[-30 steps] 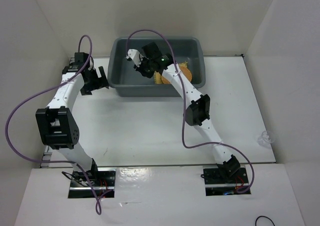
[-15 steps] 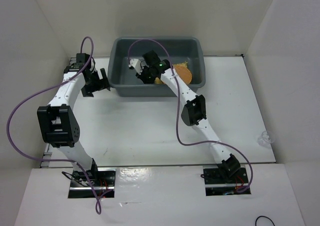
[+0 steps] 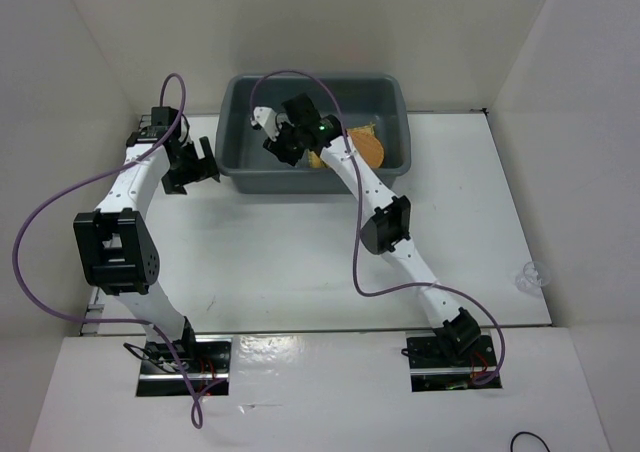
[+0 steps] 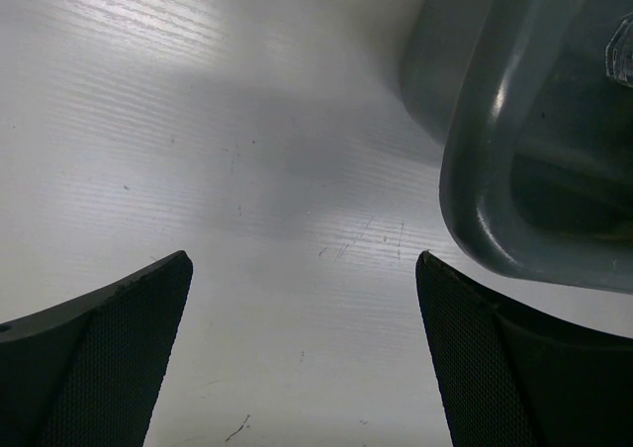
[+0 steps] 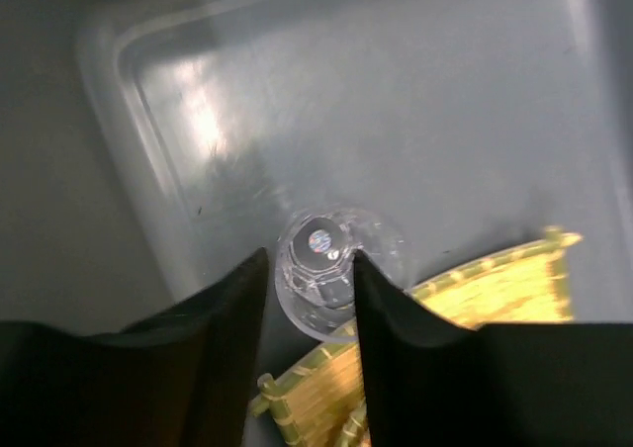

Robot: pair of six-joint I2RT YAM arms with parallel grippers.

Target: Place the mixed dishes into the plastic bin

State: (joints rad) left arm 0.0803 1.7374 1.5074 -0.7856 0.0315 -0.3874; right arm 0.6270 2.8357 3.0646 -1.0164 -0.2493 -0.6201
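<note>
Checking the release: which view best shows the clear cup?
Right wrist: the cup just released by the right end effector, close up. From the top the arm hides it; left wrist gives at most a glint beyond the bin's rim.

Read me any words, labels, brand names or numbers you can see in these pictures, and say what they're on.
None: no text can be read in any view.
The plastic bin, the yellow woven mat, the clear glass just released by the right hand and the table show no print.
</note>
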